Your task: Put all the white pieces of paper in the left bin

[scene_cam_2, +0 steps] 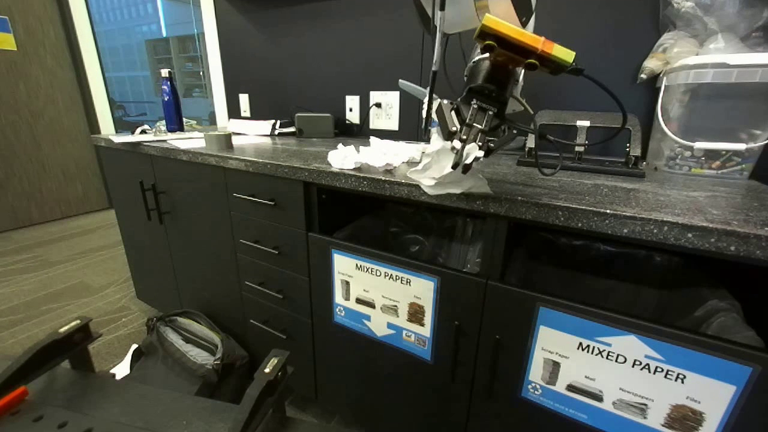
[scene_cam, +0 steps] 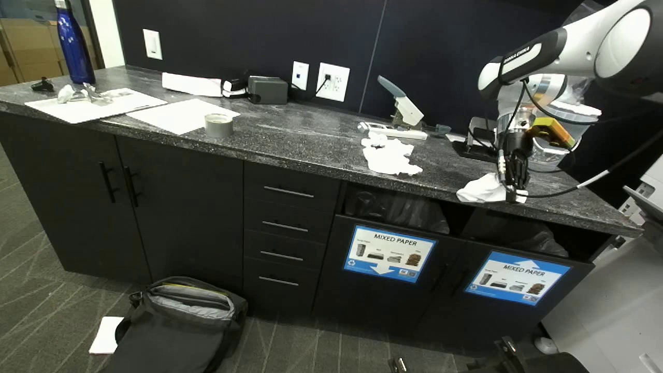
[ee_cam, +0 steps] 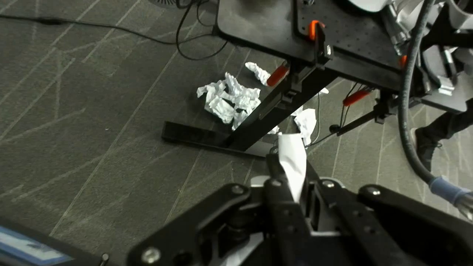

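Note:
My gripper [scene_cam: 513, 196] is shut on a crumpled white paper [scene_cam: 481, 189], which sticks out around the fingers near the counter's front edge. In an exterior view the gripper [scene_cam_2: 463, 163] points down and the held paper [scene_cam_2: 439, 171] fans out below it. In the wrist view a folded strip of the paper [ee_cam: 292, 159] sits between the fingertips [ee_cam: 290, 168]. Another crumpled white paper [scene_cam: 388, 155] lies on the counter; it also shows here [scene_cam_2: 375, 153]. Flat white sheets [scene_cam: 181, 115] lie at the counter's far left. The left bin [scene_cam: 393, 207] has an open slot with a clear liner under the counter.
The right bin [scene_cam: 518, 233] is beside it. A stapler [scene_cam: 404, 111], a hole punch [scene_cam_2: 579, 141] and a clear bucket [scene_cam_2: 711, 120] stand behind. A tape roll [scene_cam: 218, 125] and a blue bottle [scene_cam: 75, 44] stand left. Crumpled papers [ee_cam: 231, 96] lie on the floor.

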Robot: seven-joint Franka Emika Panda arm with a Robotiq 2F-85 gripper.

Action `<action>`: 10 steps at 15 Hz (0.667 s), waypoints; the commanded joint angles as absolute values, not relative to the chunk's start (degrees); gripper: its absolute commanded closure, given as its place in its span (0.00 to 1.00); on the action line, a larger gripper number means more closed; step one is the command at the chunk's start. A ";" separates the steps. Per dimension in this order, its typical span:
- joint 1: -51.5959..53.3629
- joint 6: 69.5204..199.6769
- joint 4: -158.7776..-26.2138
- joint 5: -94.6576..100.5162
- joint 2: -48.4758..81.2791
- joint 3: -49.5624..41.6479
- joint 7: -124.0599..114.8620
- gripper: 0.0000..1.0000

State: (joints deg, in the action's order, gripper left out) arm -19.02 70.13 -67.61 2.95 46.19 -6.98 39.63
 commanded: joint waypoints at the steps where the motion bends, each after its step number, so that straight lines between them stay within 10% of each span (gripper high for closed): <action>1: -19.09 71.25 -81.33 3.91 37.95 -4.99 41.50 0.87; 10: -17.94 77.02 -107.13 3.53 24.64 -3.46 41.30 0.87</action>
